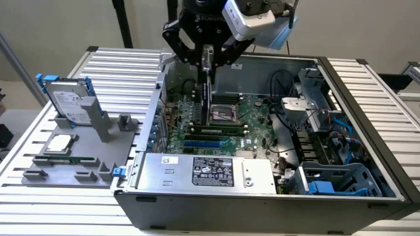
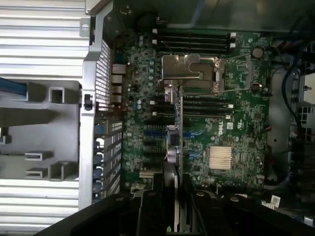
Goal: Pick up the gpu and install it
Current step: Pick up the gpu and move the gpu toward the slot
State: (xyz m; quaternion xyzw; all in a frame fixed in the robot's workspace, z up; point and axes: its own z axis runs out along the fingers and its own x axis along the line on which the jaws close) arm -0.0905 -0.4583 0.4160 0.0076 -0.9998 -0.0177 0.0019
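We are holding the gpu point(image 1: 208, 93) on edge over the open case point(image 1: 367, 128), with our fingers point(image 1: 192, 53) clamped on its upper part, one against each face. The card is hanging upright above the motherboard point(image 1: 253, 110), and its lower end looks to us to be clear of the board, not seated in anything.

The main risk we are seeing is alignment. In the wrist view the card's thin edge is crossing the blue slots point(image 2: 151, 132) rather than lying along them. That may only be the angle of sight, and we cannot tell its true heading. If the connector is meeting a slot askew, it could jam, or bend the card in our grip.

We are also gripping a tall, thin card near one end. Any sideways touch could pivot it between the pads, and a slipped card would be falling onto bare components.

The neighbours are close. The processor socket point(image 1: 222, 114) with its metal lever and the seated memory module point(image 1: 213, 131) both lie just beside the card's line. Small capacitors are standing near the slots, and a low pass could clip them.

At the exterior view's left, the perforated rear wall point(image 1: 157, 123) is where the silver bracket could be catching instead of sliding in.
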